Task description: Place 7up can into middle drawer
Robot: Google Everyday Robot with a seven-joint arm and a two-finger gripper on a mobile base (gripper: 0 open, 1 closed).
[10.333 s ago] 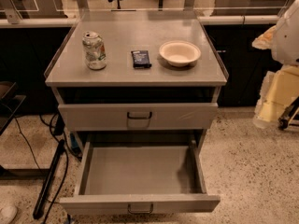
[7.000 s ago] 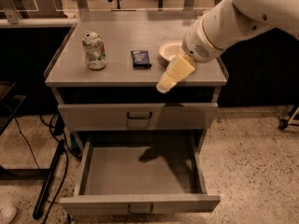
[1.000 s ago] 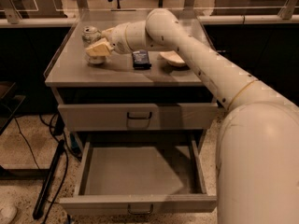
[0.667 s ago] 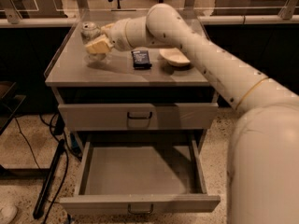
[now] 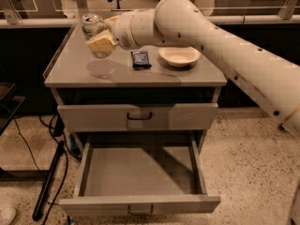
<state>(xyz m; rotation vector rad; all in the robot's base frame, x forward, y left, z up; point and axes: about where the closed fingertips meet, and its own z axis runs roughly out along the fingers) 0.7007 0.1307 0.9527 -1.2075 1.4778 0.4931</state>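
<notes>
The 7up can [image 5: 92, 24], silver with a shiny top, is held a little above the left part of the cabinet top [image 5: 117, 71], and its shadow lies on the surface below it. My gripper [image 5: 99, 34] is shut on the can, with one yellowish finger [image 5: 101, 43] across its front. The white arm reaches in from the right. The middle drawer [image 5: 140, 172] is pulled fully open below and its grey tray holds nothing.
A flat dark packet [image 5: 140, 59] and a cream bowl [image 5: 179, 56] lie on the cabinet top, right of the can. The upper drawer [image 5: 138, 116] is closed. A dark pole and cables [image 5: 49, 182] lie on the floor at the left.
The gripper has lifted the can off the cabinet top, moving it slightly up. The drawers, packet and bowl have not moved.
</notes>
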